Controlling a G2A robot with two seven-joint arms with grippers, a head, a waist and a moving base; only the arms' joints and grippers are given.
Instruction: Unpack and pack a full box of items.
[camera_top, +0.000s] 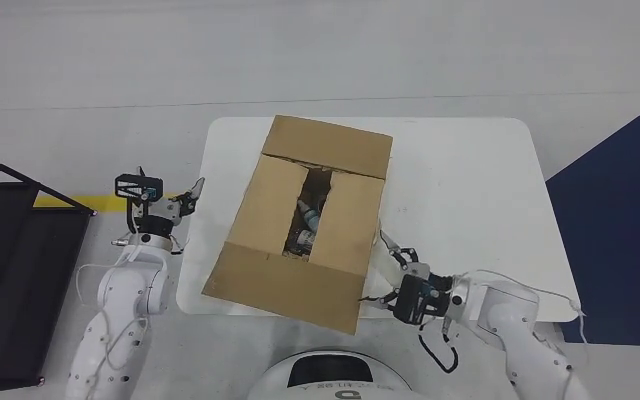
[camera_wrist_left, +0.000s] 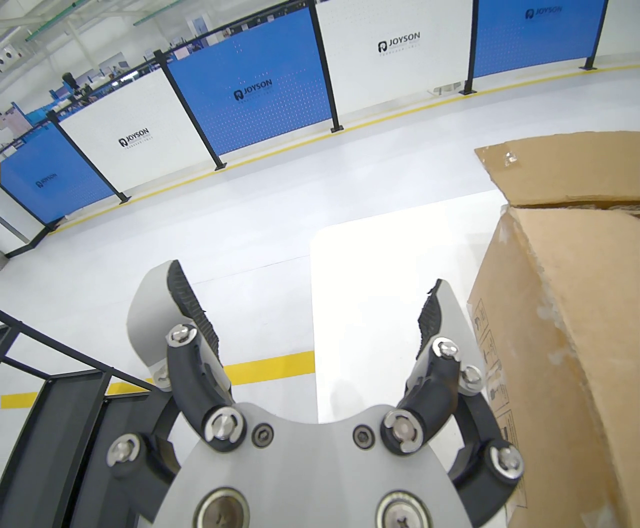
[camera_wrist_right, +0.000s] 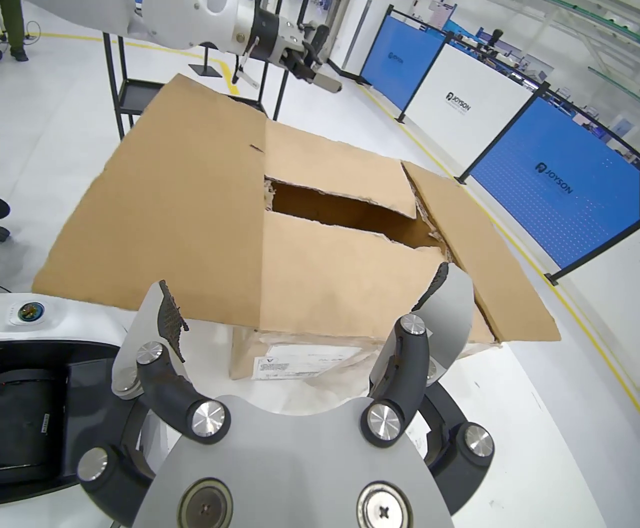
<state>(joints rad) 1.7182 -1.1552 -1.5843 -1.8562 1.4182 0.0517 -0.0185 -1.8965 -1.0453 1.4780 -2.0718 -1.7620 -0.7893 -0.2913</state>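
Cardboard box (camera_top: 262, 215) skewed, end flaps spread, top flaps nearly shut w/ gap; bottles (camera_top: 309, 222) inside

This is a factory-style hall, an industrial test floor. Blue and white perforated partition panels (camera_wrist_left: 250, 95) on black posts fence the area. A yellow line (camera_wrist_left: 270, 362) is painted on the pale glossy floor (camera_wrist_left: 225, 210). A black metal rack (camera_wrist_left: 50, 415) stands off the left edge of the white table (camera_top: 460, 170).
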